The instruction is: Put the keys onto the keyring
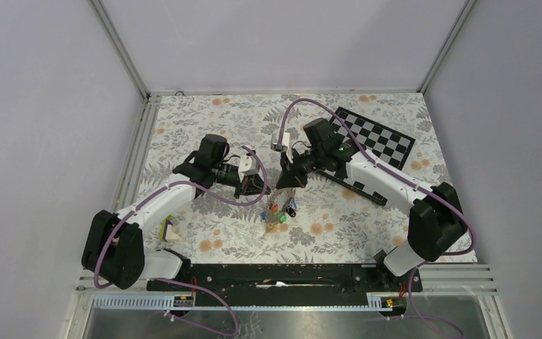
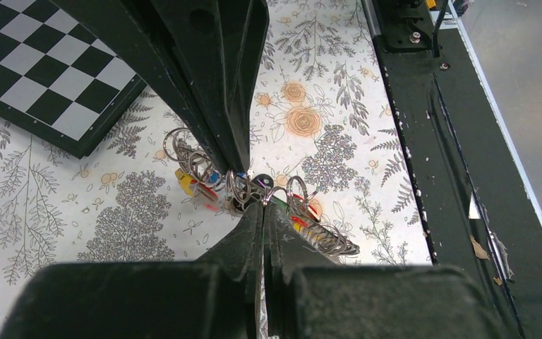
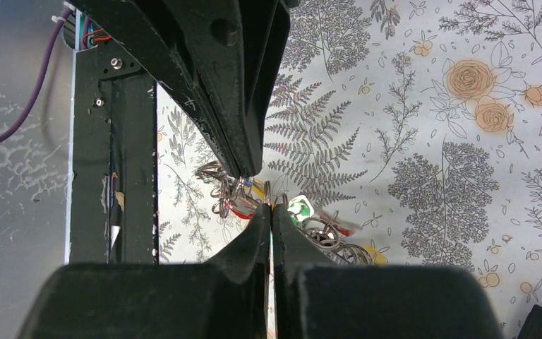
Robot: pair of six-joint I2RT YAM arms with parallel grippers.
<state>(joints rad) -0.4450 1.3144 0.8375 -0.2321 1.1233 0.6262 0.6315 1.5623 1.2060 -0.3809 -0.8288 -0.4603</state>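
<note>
We see a table covered with a floral cloth (image 1: 205, 134), pale with grey leaves and orange flowers, closed in by plain grey walls (image 1: 42, 106) and a metal frame (image 1: 123, 49). A black-and-white chequered board (image 1: 377, 138) lies at the far right, and a black rail (image 1: 282, 275) runs along the near edge. The left arm (image 1: 162, 198) bends inward from its base, and the right arm (image 1: 388, 180) reaches in from the other side, partly above the board. Their two heads meet near the middle of the table. The left gripper (image 2: 262, 208) is clenched, its jaws pressed together, with the tips at the bundle of keys (image 1: 280, 210). The right gripper (image 3: 272, 212) is clenched in the same way, opposite to it and very close. The keys hang just in front of both tips, near the table centre, with red, yellow, green and blue heads tangled in thin wire rings (image 2: 324, 240). A wire is pinched between at least one pair of jaws, but we cannot tell which, because the black fingers cover that spot. Which loop is the keyring itself we cannot make out. A small pale object (image 1: 170, 230) beside the left arm is too small to name.
</note>
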